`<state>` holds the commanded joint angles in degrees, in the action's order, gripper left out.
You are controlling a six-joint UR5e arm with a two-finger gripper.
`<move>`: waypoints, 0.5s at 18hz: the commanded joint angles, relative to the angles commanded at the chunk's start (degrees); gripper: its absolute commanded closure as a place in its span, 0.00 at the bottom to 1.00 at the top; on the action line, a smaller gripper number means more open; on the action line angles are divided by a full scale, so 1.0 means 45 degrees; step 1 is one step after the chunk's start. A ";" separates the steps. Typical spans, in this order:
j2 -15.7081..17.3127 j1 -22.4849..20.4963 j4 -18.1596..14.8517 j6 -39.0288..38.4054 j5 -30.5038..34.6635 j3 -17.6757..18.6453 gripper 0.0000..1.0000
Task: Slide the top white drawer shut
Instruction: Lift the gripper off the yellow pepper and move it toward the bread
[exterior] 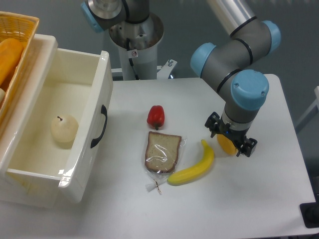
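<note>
The top white drawer (75,94) stands pulled far out at the left, a deep glossy cream-white box with a curved black handle (101,127) on its front, which faces right. A pale pear (64,129) lies inside it. My gripper (230,136) points down at the table on the right, far from the drawer, with a gap of table between them. Its jaws look spread, and a small yellow-orange object (227,145) sits right under them. I cannot tell whether the fingers touch it.
A red pepper (156,116), a bagged slice of bread (162,152) and a banana (194,166) lie on the table between the drawer and the gripper. A yellow wicker basket (22,24) holding something orange sits on top of the cabinet at the upper left.
</note>
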<state>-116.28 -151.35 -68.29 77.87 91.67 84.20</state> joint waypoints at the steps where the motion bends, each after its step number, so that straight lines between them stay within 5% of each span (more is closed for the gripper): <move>1: 0.0078 0.0000 -0.0020 0.0019 0.0077 0.0039 0.00; 5: 0.0293 -0.0039 -0.0020 -0.0350 0.0000 0.0137 0.00; 9: 0.1072 0.0059 0.0058 -0.0527 -0.0020 0.1266 0.00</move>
<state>-111.46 -151.08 -68.03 75.50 91.58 89.90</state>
